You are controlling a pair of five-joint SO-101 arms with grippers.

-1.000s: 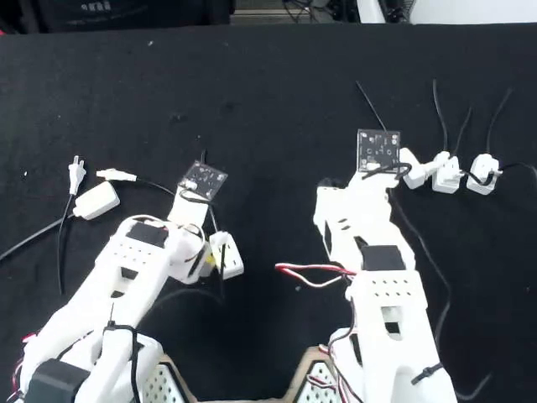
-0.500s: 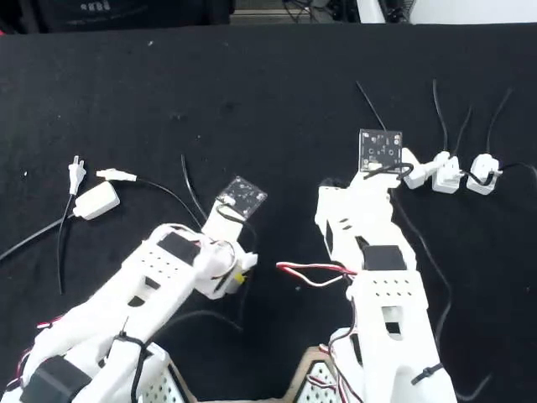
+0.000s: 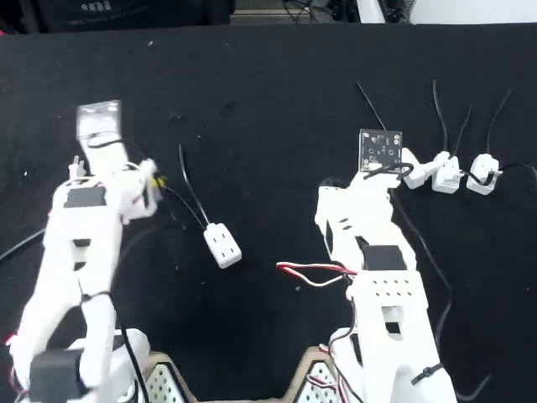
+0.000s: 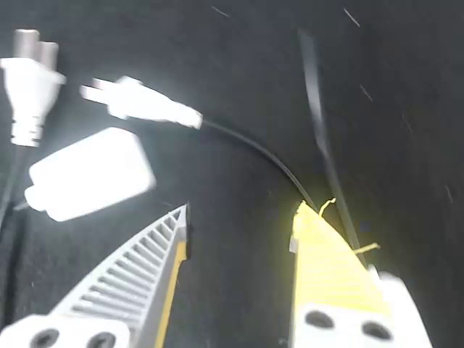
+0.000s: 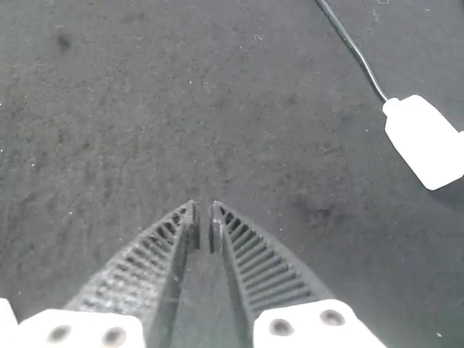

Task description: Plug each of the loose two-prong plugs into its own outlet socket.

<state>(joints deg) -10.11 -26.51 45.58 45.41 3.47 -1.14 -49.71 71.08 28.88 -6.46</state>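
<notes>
The left arm stands at the left side of the high view over the black cloth-covered table (image 3: 268, 75). Its left gripper (image 4: 239, 217) has its ribbed fingers spread wide with nothing between them. Beyond the fingertips lie a white two-prong plug with a ribbed neck (image 4: 27, 80) and a slimmer white two-prong plug on a black cord (image 4: 145, 105). A white rectangular adapter block (image 4: 90, 174) lies just beside them. A small white outlet socket cube (image 3: 222, 245) lies left of centre, apart from both arms. The right gripper (image 5: 203, 217) hangs over bare cloth, its fingers drawn almost together and holding nothing, near a flat white block on a thin black cord (image 5: 424, 148).
</notes>
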